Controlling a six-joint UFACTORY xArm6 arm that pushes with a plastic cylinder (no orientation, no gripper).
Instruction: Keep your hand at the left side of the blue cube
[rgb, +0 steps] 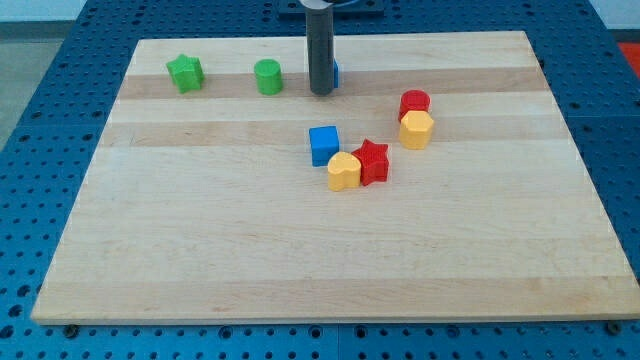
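My tip (321, 92), a bare rod holding nothing, rests near the board's top edge, perhaps hiding another blue piece, and must drop to the blue cube (324, 145)'s left.

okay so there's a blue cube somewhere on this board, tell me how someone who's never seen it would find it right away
Start at the wooden board and look just right of its centre, where three blocks cluster. The blue cube sits at the cluster's upper left, with the yellow block and red star touching or nearly touching it at its lower right. It is the only fully visible blue block; my tip is farther up, beside a mostly hidden blue piece.
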